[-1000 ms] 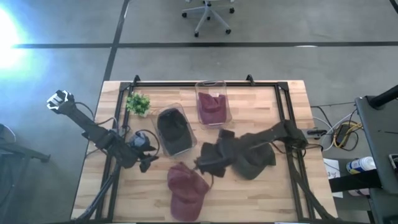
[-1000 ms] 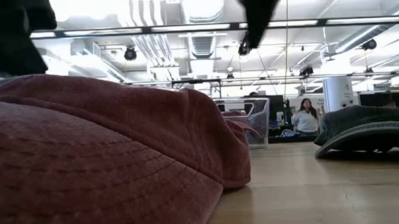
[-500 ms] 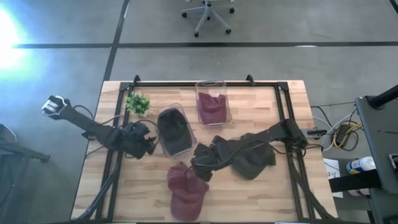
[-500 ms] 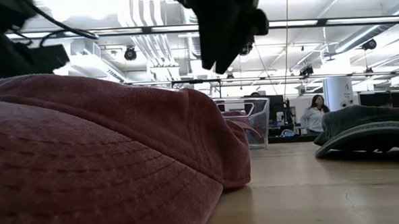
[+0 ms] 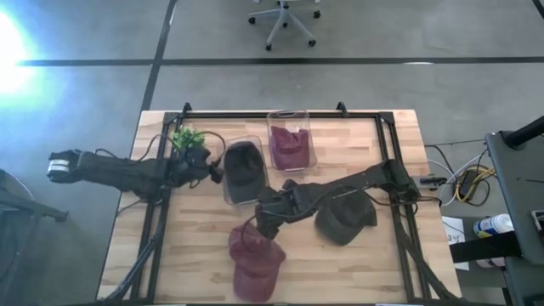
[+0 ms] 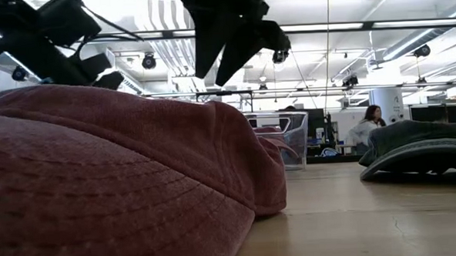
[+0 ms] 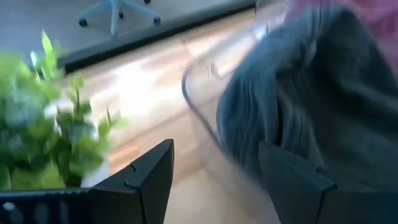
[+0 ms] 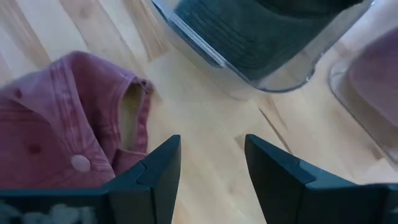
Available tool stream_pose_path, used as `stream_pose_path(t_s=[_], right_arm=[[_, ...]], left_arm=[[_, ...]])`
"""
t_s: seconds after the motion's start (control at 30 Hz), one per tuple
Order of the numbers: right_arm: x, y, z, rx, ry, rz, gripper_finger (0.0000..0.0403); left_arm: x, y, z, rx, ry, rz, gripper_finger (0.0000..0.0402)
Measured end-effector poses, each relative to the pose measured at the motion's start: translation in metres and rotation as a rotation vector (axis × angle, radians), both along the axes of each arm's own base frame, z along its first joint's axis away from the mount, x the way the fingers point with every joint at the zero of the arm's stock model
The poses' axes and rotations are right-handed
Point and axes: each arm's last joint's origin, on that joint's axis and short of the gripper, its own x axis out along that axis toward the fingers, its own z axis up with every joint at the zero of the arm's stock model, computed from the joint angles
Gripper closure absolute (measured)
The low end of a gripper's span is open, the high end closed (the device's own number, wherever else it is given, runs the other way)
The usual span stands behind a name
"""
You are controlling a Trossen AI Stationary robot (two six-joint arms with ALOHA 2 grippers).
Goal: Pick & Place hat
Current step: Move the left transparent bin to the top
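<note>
A red hat (image 5: pixel 255 265) lies on the table near its front edge and fills the low view (image 6: pixel 99 188). My right gripper (image 8: pixel 211 177) hangs open above the bare wood just beyond the hat's far edge (image 8: pixel 134 112), pointing steeply down and touching nothing. A clear bin (image 5: pixel 243 172) holds a dark hat (image 7: pixel 311 93). My left gripper (image 7: pixel 214 183) is open at this bin's left wall, and the rim (image 7: pixel 199 118) shows between its fingers. A dark green hat (image 5: pixel 344 219) lies flat on the table to the right. My left gripper comes at the clear bin's left wall (image 7: pixel 214 158) slanting down from the table's left. One finger (image 7: pixel 292 180) stands in front of the wall. I cannot tell whether it touches the bin.
A second clear bin (image 5: pixel 291 143) with a maroon hat stands at the back. A small green plant (image 5: pixel 187 138) stands at the far left, close to my left arm. The black frame rails (image 5: pixel 153 212) run along the table's sides. A person (image 6: pixel 369 129) stands in the room behind.
My left gripper has swung from the table's near left toward the far edge, up to the bin with the dark hat. My right gripper has moved toward the table's left and a little down, tipping steeper, and now hangs over the red hat's far edge.
</note>
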Motion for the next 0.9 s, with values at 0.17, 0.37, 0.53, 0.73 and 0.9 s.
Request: stream_pose_path(t_s=[0.17,0.37,0.53,0.73,0.9], right_arm=[[0.007,-0.010,-0.005,0.076,-0.017,-0.054,0.0227],[0.027,-0.025,-0.027,0.184,-0.057,-0.110,0.0228],[0.042,-0.039,-0.035,0.204,-0.132,-0.130,0.0235],[0.059,-0.058,-0.056,0.228,-0.168,-0.105,0.0238],[0.067,-0.076,-0.057,0.188,-0.220,-0.092,0.0240]], left_arm=[[0.003,-0.001,0.015,-0.044,-0.057,-0.055,0.0173],[0.002,-0.022,0.063,-0.132,-0.130,-0.220,0.0173],[-0.008,-0.045,0.108,-0.156,-0.150,-0.341,0.0173],[-0.017,-0.062,0.131,-0.174,-0.193,-0.407,0.0173],[-0.019,-0.068,0.128,-0.205,-0.195,-0.424,0.0173]])
